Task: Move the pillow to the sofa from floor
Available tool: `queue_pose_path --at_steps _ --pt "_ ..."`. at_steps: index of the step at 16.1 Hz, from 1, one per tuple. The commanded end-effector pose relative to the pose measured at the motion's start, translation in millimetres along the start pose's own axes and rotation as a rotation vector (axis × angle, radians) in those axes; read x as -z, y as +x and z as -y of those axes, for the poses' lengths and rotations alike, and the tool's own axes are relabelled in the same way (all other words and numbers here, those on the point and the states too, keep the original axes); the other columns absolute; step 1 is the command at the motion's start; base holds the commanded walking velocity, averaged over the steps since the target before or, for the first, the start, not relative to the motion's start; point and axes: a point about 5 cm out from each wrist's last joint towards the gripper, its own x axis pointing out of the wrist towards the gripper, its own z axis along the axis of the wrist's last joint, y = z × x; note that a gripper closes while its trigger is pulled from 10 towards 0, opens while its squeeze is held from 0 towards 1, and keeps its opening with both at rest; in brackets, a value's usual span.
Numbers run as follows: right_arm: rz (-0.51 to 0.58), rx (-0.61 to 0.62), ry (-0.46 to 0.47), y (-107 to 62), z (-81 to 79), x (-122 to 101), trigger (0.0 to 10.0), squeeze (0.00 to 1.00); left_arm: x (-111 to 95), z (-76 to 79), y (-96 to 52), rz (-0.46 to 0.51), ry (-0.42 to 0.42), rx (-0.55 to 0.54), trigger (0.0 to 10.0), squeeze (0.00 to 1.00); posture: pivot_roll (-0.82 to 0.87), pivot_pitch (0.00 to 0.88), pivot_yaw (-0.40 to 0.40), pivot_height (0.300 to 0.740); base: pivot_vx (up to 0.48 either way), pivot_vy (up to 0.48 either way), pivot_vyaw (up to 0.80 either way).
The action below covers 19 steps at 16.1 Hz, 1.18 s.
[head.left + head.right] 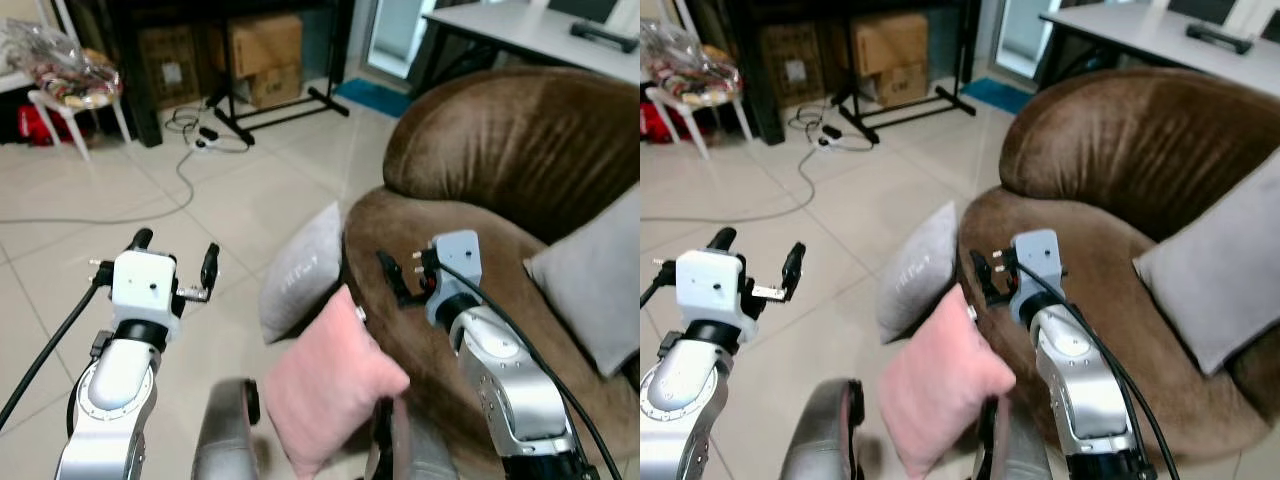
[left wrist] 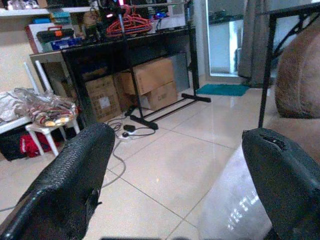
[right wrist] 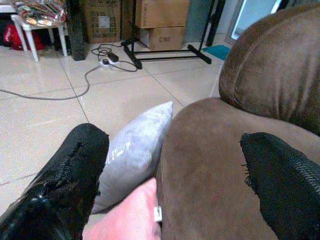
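1. Two pillows lean against the front of the brown sofa (image 1: 520, 160) with their lower ends on the floor (image 1: 250, 200): a pink pillow (image 1: 330, 395) close in front of the robot, and a grey pillow (image 1: 300, 270) just beyond it, touching the sofa's edge. A third, grey cushion (image 1: 590, 290) already lies on the seat.
2. The left gripper (image 1: 175, 255) hangs over bare tile, fingers spread and holding nothing. The right gripper (image 1: 400, 280) hovers above the seat's front edge, likewise spread and empty.
3. Wrong target: the task names one pillow, yet two are off the seat. Going for one without settling which is meant could leave the job half done.
4. Missed grasp: the right gripper sits over the seat, not over a pillow. Closing from here would pinch only upholstery or air.
5. Knock-over: the pink pillow stands tilted between the robot's legs and the sofa. An arm sweeping down, or a step forward, could topple it flat onto the tile and make it harder to pinch.
6. Slip: soft fabric held by two narrow fingers may pull free on the lift, especially if only a corner is caught.
7. Poor landing: dropped on the rounded front edge, the pillow could slide back to the floor.
8. A cable (image 1: 185, 170) trails across the tile ahead to the left, and could snag a foot.
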Motion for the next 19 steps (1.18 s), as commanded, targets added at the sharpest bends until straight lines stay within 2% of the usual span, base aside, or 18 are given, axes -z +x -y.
queue_pose_path --at_steps 1,2,10,14,17,19 --pt "-0.001 -0.004 0.002 -1.2 1.9 -0.8 10.0 0.0 0.5 1.7 -0.2 -0.005 0.003 0.008 10.0 0.0 0.13 0.0 -0.083 0.517 0.0 0.0 0.0" --pt "-0.005 -0.005 -0.002 -1.0 1.8 -0.5 10.0 0.0 0.6 1.8 -0.1 -0.006 0.003 0.008 10.0 0.0 0.13 0.0 -0.083 0.507 0.0 0.0 0.0" --pt "-0.011 -0.013 -0.008 -0.3 2.2 1.4 10.0 0.0 0.6 2.5 -0.5 -0.004 0.0 -0.005 10.0 0.0 0.13 0.0 -0.087 0.507 0.0 0.0 0.0" --pt "-0.029 -0.031 -0.066 1.3 -0.1 4.4 10.0 0.0 1.8 2.6 -1.1 -0.011 -0.009 0.009 10.0 0.0 0.13 0.0 -0.086 0.507 0.0 0.0 0.0" --pt "-0.043 -0.009 -0.06 1.6 2.9 6.2 10.0 0.0 2.0 2.2 -0.7 -0.014 -0.013 0.01 10.0 0.0 0.13 0.0 -0.086 0.507 0.0 0.0 0.74" --pt "-0.048 0.017 -0.031 1.9 6.7 7.7 10.0 0.0 3.8 1.5 -1.0 -0.028 0.005 -0.003 10.0 0.0 0.13 0.0 -0.088 0.507 0.0 0.0 0.0"
